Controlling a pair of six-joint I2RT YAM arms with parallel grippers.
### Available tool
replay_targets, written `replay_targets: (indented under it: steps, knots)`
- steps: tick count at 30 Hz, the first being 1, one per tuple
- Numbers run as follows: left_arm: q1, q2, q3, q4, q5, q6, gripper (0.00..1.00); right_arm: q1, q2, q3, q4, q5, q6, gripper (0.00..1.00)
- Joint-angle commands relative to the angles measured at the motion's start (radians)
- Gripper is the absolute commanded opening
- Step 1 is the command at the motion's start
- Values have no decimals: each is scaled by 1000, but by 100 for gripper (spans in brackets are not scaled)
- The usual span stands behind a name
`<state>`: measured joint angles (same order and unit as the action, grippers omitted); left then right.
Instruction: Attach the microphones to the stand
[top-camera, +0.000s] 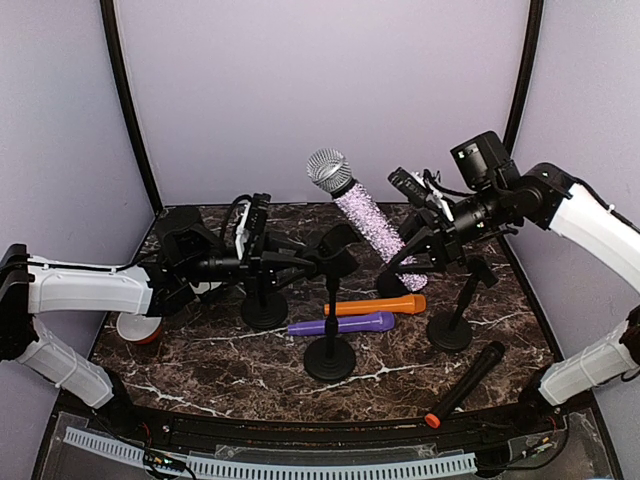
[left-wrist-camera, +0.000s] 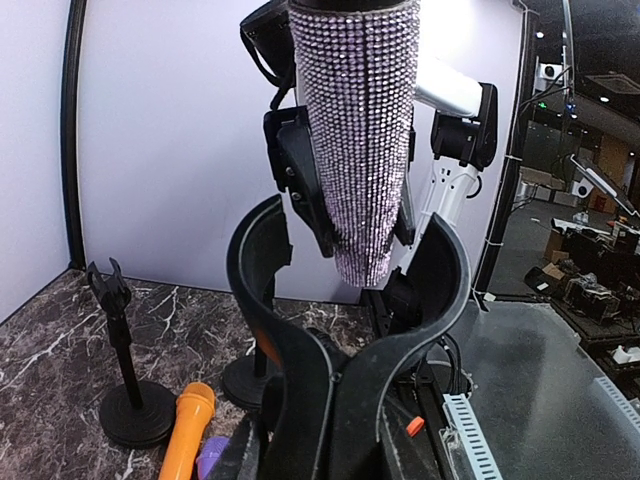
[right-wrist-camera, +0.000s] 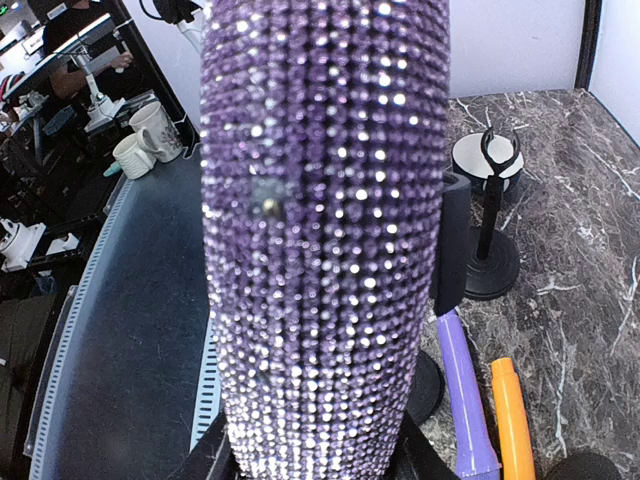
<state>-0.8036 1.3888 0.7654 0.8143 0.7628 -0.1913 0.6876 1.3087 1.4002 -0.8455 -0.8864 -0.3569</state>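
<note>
Lilac walls (top-camera: 320, 80) close in a dark marble table (top-camera: 200, 390), where two robot arms meet over a desk stand. The right gripper (top-camera: 412, 255) is clamped on the lower body of the glittery lilac microphone (top-camera: 365, 215), whose sparkling barrel fills the right wrist view. The microphone is held in the air, its silver mesh head up and toward the left arm, its tail down and toward the right, so the long axis is tilted.

Just to its left, the left gripper (top-camera: 305, 262) appears closed around the base of the clip (left-wrist-camera: 448, 280) that tops the centre stand (top-camera: 331, 335), apparently bracing it. Its fingers are hard to separate from the black plastic.

Seen from the left wrist, the clip's two prongs stand open upward like a U. The microphone's tail hangs at about the height of their tips, seemingly beyond the mouth rather than inside it. Seating it likely depends on bringing that tail sideways toward the left arm, over the U, with the axis lined up to the cradle, and then pressing down. The right arm alone carries the microphone, and the left is the nearer to the clip.

The orange microphone (top-camera: 378, 305) and the purple microphone (top-camera: 342, 324) lie side by side on the table near the centre stand's base. The black microphone (top-camera: 468, 380) lies toward the front right. None of the three is mounted.
</note>
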Motion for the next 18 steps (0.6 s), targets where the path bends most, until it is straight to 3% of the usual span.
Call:
replay_targets:
  steps: [1,18]
  knots:
    - [-25,3,18,21,-14,-36,0,31,21,-12,111,29,47,0]
    - [-38,28,16,83,-46,-66,0,96,57,-120,218,89,88,0]
